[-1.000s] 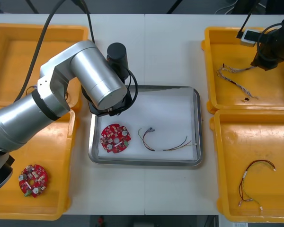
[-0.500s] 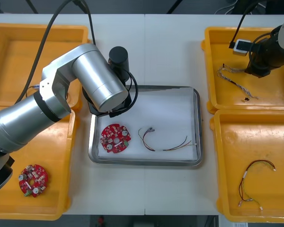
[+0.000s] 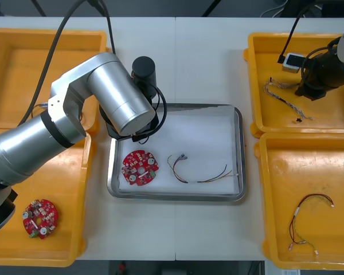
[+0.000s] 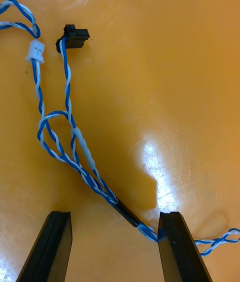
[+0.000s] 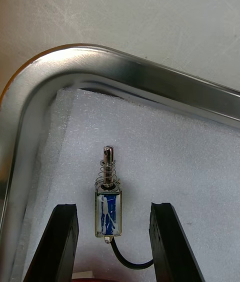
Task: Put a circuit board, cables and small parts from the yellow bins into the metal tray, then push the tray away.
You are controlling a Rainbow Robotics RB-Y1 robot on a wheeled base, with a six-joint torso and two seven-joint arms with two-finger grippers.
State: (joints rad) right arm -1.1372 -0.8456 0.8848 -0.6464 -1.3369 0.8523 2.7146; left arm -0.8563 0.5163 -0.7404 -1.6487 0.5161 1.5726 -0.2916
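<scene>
Spanning the whole scene, the light table (image 3: pixel 206 57) carries two yellow bins on each side, with the metal tray (image 3: pixel 238 149) between them, white inside. The left gripper (image 5: pixel 112 206) hangs over the tray's far left corner, fingers released and standing apart. The right gripper (image 4: pixel 115 214) is low over the floor of the far right bin (image 3: pixel 258 120), also spread open and grasping nothing. One circuit board (image 3: pixel 139 168) lies in the near left part of the tray; a second board (image 3: pixel 40 218) rests in the near left bin (image 3: pixel 74 246). A red and yellow cable (image 3: pixel 200 172) lies in the tray to the right of the board. The twisted blue and white cable (image 4: pixel 75 157) runs between the right gripper's fingers on the bin floor. A small metal part (image 5: pixel 108 214) lies on the tray's white lining between the left fingers, touching neither.
</scene>
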